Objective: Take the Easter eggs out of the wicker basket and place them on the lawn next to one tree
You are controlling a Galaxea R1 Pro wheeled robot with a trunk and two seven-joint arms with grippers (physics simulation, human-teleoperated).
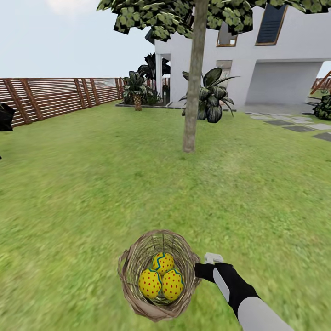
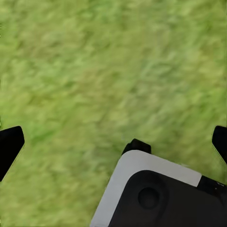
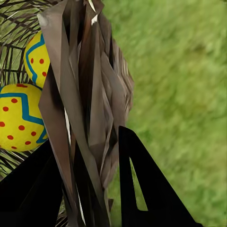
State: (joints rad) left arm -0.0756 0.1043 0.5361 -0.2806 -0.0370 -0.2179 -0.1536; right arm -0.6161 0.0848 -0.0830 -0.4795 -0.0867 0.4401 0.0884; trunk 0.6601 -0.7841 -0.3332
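Above the wide bright green lawn, just in front of the robot, hung the small tan open-weave wicker basket, and the right gripper held it up at the rim on the robot's right side. From the right wrist view the two dark fingers straddled the basket wall, one inside and one outside, clamped on the woven rim. Inside lay three yellow Easter eggs with red dots and blue-green zigzag bands, huddled together touching at the bottom; two of them showed through the weave beside the inner finger.

Straight ahead, well apart from the basket, rose the tree with a straight mottled grey-brown trunk, with open grass all the way between. A brown slatted fence bounded the lawn at the left, a white house stood behind, and grey stepping stones ran at the far right. A low broad-leaved dark plant stood behind the trunk.

The left gripper hung over bare grass, its black fingertips spread wide, holding nothing.
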